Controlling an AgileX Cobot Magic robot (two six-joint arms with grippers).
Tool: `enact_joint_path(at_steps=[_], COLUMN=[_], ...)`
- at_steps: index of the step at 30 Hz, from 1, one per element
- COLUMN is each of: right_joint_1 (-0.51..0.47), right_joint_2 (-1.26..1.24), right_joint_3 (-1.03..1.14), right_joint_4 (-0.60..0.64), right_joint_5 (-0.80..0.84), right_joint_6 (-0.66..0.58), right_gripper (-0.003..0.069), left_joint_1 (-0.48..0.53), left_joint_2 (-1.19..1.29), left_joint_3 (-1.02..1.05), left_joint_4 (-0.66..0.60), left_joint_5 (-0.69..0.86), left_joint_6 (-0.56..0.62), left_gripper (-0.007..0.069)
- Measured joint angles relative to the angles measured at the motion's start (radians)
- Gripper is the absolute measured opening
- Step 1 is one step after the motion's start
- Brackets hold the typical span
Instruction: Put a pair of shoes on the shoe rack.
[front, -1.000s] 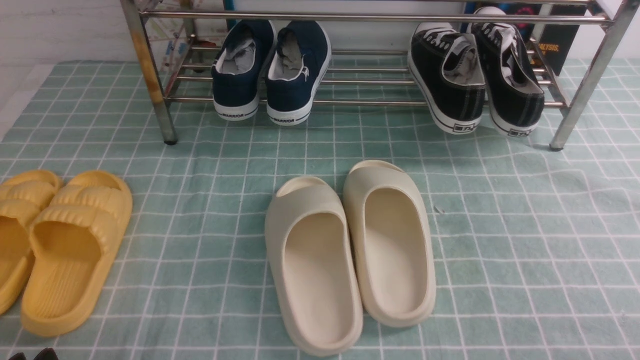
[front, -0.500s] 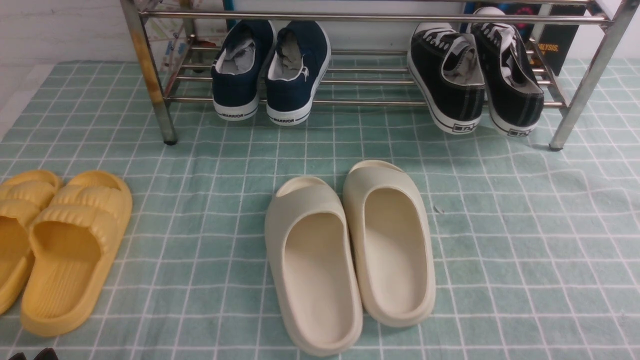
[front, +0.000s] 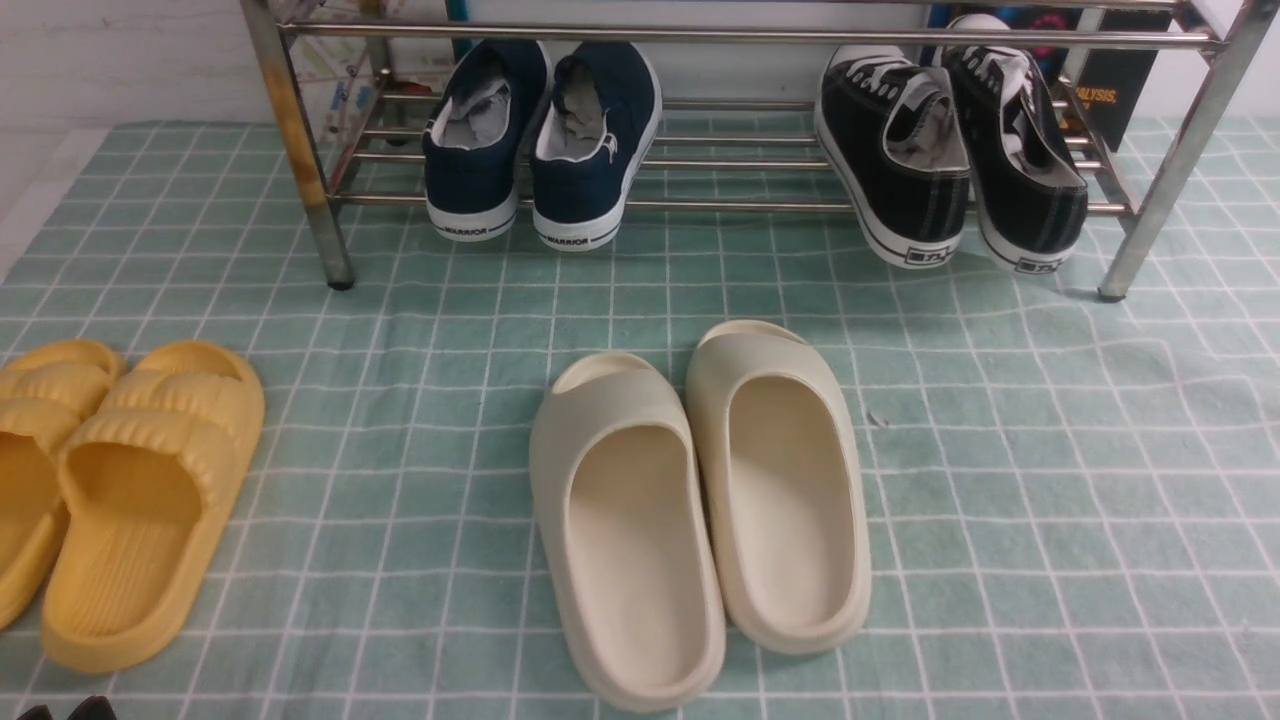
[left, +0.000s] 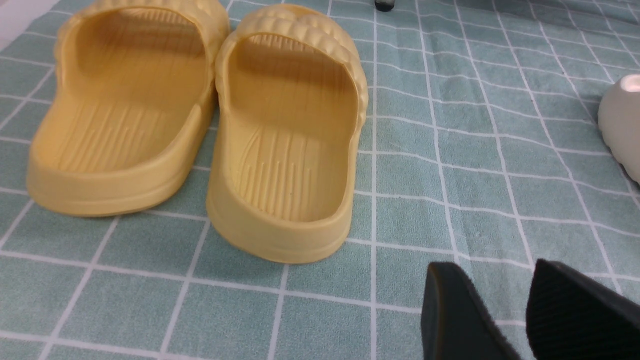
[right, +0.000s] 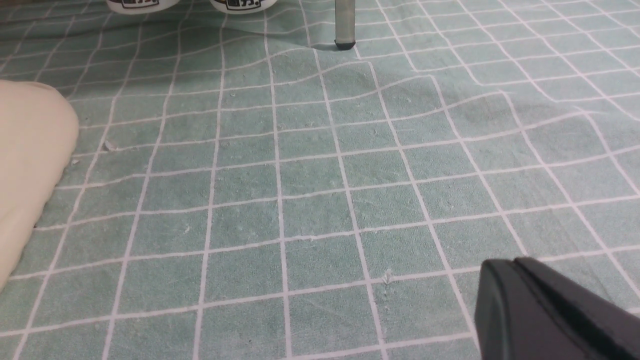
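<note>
Already the black sneakers (front: 950, 150) sit on the shoe rack (front: 1180, 150), heels overhanging the lower bar, so the job looks finished; left gripper (left: 530, 310) rests slightly parted and empty, right gripper (right: 550, 310) seems pressed together, empty
</note>
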Motion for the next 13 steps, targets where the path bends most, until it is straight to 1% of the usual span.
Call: enact_joint_path(at_steps=[13], right_joint_1=[0.000], right_joint_2=[0.000], right_joint_3=[0.000], right_joint_4=[0.000], right_joint_5=[0.000], right_joint_6=[-0.006], right_gripper=[0.0047], left_joint_1=[0.000], left_joint_2=[0.000], left_joint_3=[0.000], left_joint_4=[0.000], left_joint_5=[0.000], left_joint_6=[0.000], left_gripper=[0.0239])
